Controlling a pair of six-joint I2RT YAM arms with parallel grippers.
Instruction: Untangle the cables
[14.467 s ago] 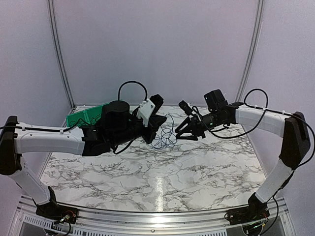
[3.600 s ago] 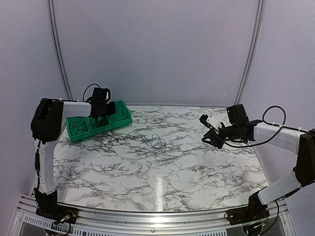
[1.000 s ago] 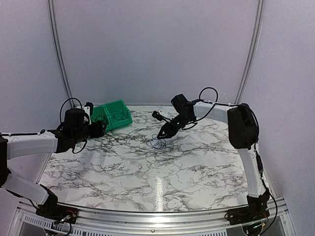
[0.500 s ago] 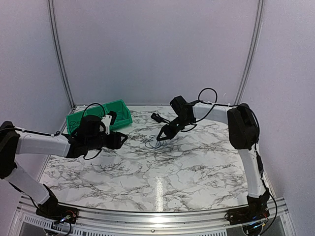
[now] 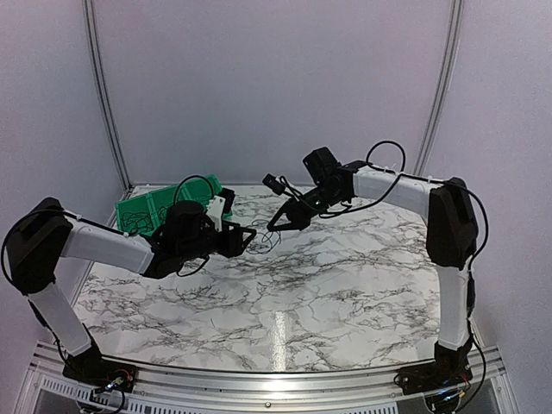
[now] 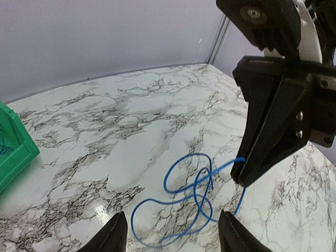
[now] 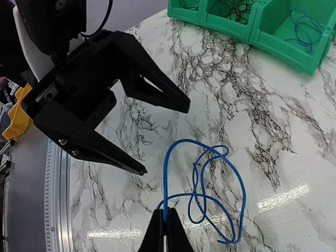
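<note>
A thin blue cable (image 7: 234, 185), looped over itself, hangs partly off the marble table (image 5: 345, 285); in the top view it shows faintly (image 5: 264, 241). My right gripper (image 7: 167, 219) is shut on one strand of it, also seen from above (image 5: 274, 226). My left gripper (image 7: 164, 139) is open and faces the right one from the left, its jaws on either side of the loops' near end, not touching them. In the left wrist view the blue cable (image 6: 195, 195) lies just ahead of the left gripper (image 6: 173, 239). More cables lie in the green bin.
A green bin (image 5: 142, 207) with compartments stands at the table's back left. In the right wrist view the bin (image 7: 252, 23) holds a blue coil (image 7: 304, 26) and dark wires (image 7: 236, 8). White walls enclose the table on three sides.
The left arm has swung right from the bin to the blue cable. The right gripper has shut on the cable and lifted it a little.
</note>
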